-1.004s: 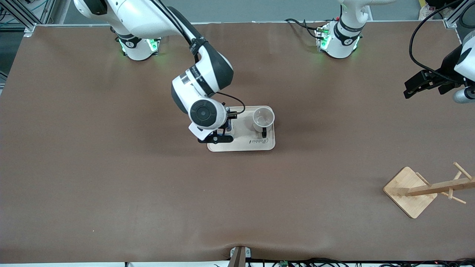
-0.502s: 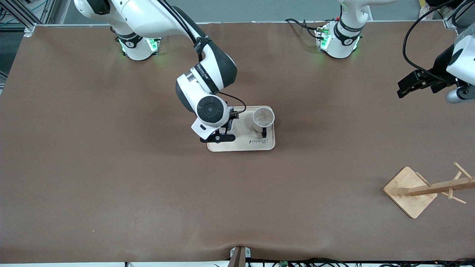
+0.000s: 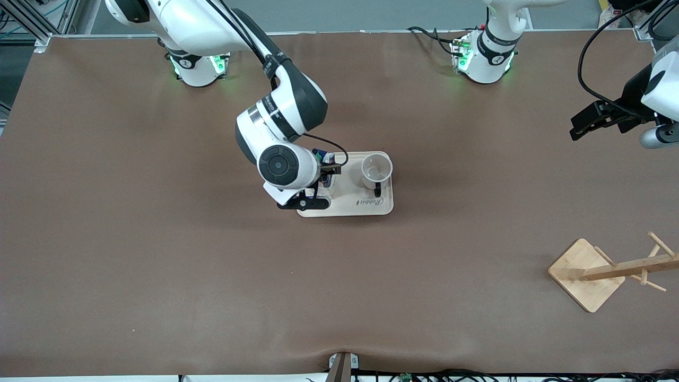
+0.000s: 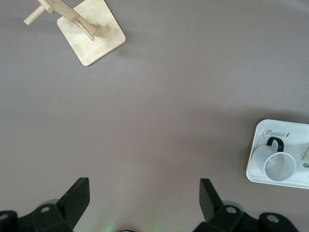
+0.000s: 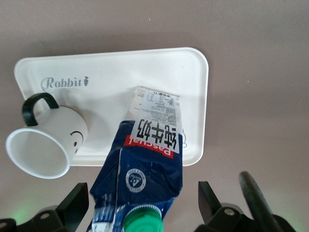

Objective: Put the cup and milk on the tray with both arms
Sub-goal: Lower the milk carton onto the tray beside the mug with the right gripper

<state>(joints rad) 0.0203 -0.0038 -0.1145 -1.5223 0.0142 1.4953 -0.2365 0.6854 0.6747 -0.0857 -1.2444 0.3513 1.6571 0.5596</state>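
The cream tray [image 3: 371,208] lies mid-table. The white cup [image 3: 376,168] stands on it at the end toward the left arm, and the blue and white milk [image 3: 324,159] stands on it at the end toward the right arm. In the right wrist view the milk [image 5: 145,159] is upright on the tray [image 5: 193,67] beside the cup [image 5: 46,145]. My right gripper [image 5: 142,200] is open just above the green cap and its fingers [image 5: 77,198] are clear of the carton. My left gripper [image 3: 583,124] is open, empty and high over the left arm's end of the table.
A wooden rack with a square base [image 3: 586,273] stands upright near the front camera at the left arm's end, and also shows in the left wrist view [image 4: 91,31]. The left wrist view also shows the tray [image 4: 255,166] with the cup [image 4: 277,165] far off.
My right wrist has shifted toward the right arm's end, so the milk's top now shows beside it on the tray. The left gripper has drifted slightly. Cup and tray have not moved.
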